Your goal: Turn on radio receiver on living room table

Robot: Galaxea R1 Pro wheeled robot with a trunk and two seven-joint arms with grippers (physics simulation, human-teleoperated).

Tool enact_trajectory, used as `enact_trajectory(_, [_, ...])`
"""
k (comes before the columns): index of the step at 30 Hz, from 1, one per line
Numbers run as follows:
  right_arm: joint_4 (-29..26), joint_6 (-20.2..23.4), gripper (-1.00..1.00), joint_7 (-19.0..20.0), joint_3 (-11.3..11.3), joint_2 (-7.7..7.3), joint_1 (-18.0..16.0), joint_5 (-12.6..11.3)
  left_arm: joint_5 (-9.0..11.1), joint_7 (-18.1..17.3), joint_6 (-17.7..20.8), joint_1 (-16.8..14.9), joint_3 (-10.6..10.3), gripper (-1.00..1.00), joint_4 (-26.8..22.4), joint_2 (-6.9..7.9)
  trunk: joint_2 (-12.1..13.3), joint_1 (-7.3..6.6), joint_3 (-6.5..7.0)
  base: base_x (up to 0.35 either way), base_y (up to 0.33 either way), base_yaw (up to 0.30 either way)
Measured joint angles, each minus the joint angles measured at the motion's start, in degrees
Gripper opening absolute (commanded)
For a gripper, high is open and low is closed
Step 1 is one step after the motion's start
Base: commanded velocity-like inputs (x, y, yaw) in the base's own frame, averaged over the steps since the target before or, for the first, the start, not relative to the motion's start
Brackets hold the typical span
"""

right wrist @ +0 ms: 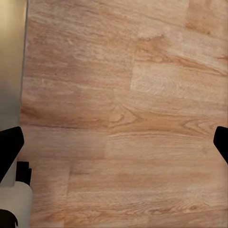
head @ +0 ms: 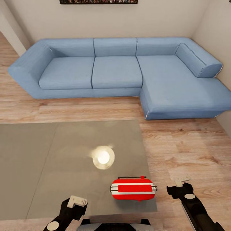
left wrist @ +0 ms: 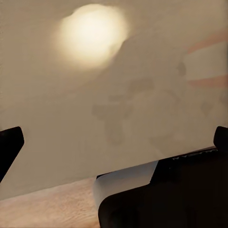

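radio receiver (head: 133,189) on table (head: 48,160) corner.

Red radio receiver (head: 132,188) with white bands; glossy grey table (head: 48,160); blue sofa (head: 118,70).

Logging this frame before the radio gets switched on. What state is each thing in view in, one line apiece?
radio receiver: standing on the table near its near right corner, untouched
table: glossy top reflecting a ceiling light
left gripper: jaws open, empty, over the table's near edge
right gripper: jaws open, empty, over the wood floor beside the table
sofa: unoccupied
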Motion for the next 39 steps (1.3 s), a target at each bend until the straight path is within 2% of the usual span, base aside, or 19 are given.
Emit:
enact_trajectory(20, [-0.05, -0.31, 1.00, -0.03, -0.71, -0.16, 0.00, -0.43, 0.00, 0.38, 0.00, 0.05, 0.01, 1.00, -0.10, -0.01, 0.00, 0.00, -1.16, 0.000, 0.000, 0.003])
enact_trajectory(27, [-0.04, -0.40, 1.00, -0.02, -2.45, -0.10, 0.00, -0.47, 0.00, 0.41, -0.01, 0.03, 0.02, 1.00, -0.10, -0.01, 0.00, 0.00, -1.75, 0.000, 0.000, 0.000])
enact_trajectory(39, [-0.02, -0.45, 1.00, 0.00, -2.78, -0.09, 0.00, -0.48, 0.00, 0.49, 0.00, 0.00, -0.01, 1.00, -0.10, -0.09, 0.00, 0.00, -2.86, 0.000, 0.000, 0.000])
